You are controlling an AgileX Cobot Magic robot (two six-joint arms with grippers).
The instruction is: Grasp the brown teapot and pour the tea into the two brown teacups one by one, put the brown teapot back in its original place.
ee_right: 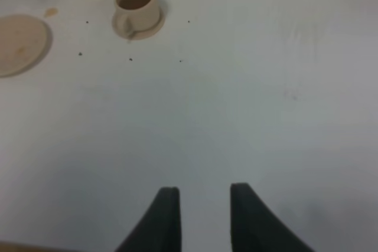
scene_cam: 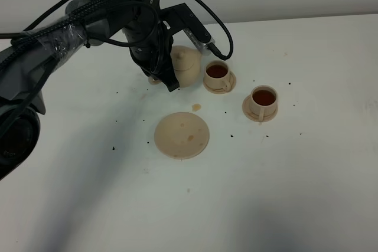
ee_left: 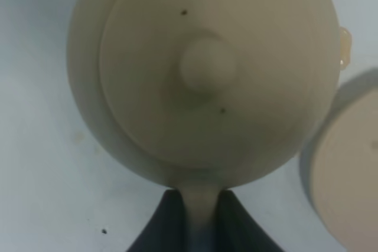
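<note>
Even diffuse light, no glare; soft shadows toward 7 o'clock; left wrist close-up blurred, grainy throughout.

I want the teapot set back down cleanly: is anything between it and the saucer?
Nothing visible. The teapot, held in the left gripper, has bare table between it and the saucer; only a small tan spill lies there.

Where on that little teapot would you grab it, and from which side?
By its loop handle, coming from the side opposite the spout. The teapot body is round and wide with only a small lid knob, while the handle is narrow enough to pinch; the left end effector already clamps it there.
</note>
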